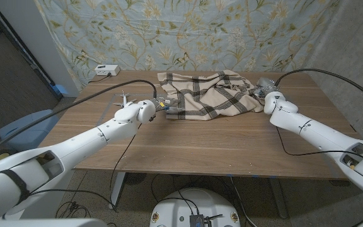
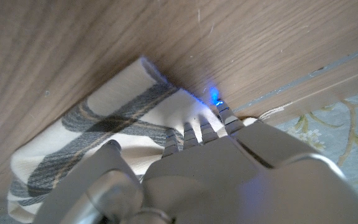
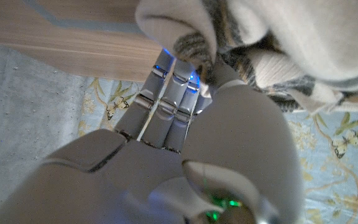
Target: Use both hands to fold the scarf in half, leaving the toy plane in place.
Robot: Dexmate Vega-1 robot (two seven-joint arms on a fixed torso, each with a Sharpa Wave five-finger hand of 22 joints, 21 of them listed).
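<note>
With a hand at each end of the scarf, I have it lying rumpled across the upper middle of the head view, on the far half of the counter. My left hand sits at the cloth's left edge; in the left wrist view my fingers press down onto a plaid corner, but I cannot tell for sure whether the cloth is pinched or only pinned beneath them. My right hand is at the right edge, and the right wrist view shows my fingers curled around a thick bunched fold of the scarf, so I judge that side gripped.

The toy plane stands just left of my left hand, near the scarf's edge but apart from it.

What worries me most is that plane. My left forearm runs close beside it, and any sideways sweep while lifting the corner could knock it out of place. Dragging the cloth leftward could also push it.

The second risk is uneven grip. If my left fingers merely press, the corner may slip free once I lift, and the fold will come out crooked. The right side holds a wad, not a clean edge, so layers may carry over together and leave the scarf lumpy instead of halved.
</note>
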